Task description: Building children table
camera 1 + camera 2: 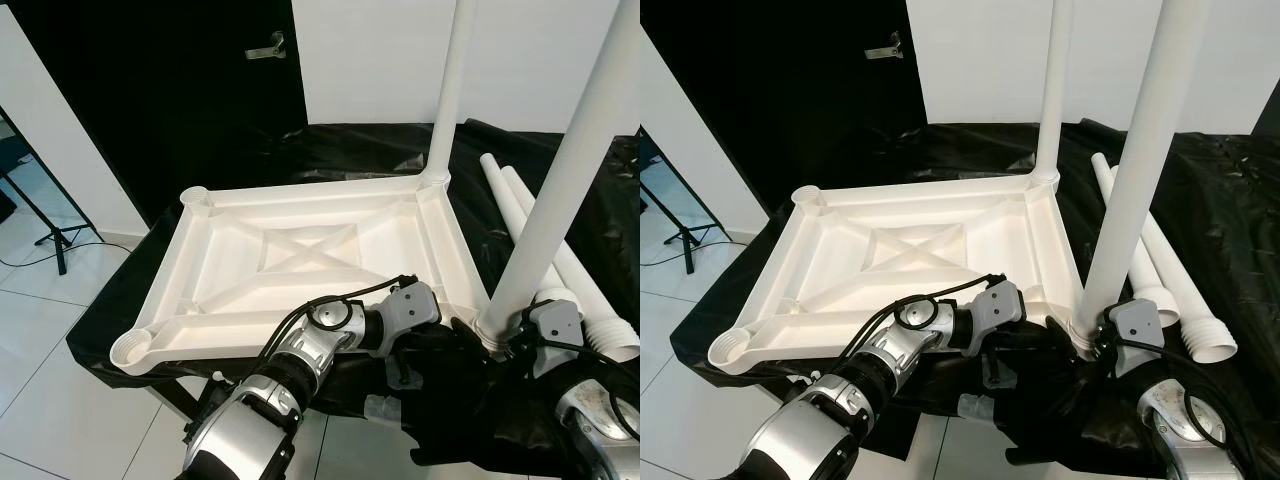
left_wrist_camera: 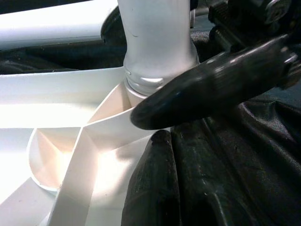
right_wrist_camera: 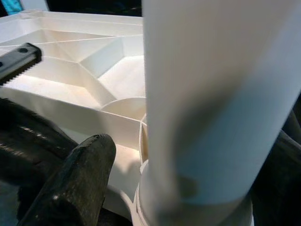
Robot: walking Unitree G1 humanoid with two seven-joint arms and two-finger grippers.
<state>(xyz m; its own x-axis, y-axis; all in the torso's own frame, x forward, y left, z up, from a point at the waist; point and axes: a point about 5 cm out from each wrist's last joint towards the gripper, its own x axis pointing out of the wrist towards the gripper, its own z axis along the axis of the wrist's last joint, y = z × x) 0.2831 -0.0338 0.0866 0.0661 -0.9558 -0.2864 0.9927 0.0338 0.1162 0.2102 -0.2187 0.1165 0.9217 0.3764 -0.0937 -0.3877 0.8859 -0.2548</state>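
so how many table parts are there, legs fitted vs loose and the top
upside-down tabletop: 1
legs standing in corner sockets: 2, far and near
loose legs lying on the black sheet: 2, and
total: 5 parts

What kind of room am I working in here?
Probably an indoor room set up for recording rather than a lived-in home: a black sheet covers the work surface, a tripod stands on the white tiled floor, and a black door is behind.
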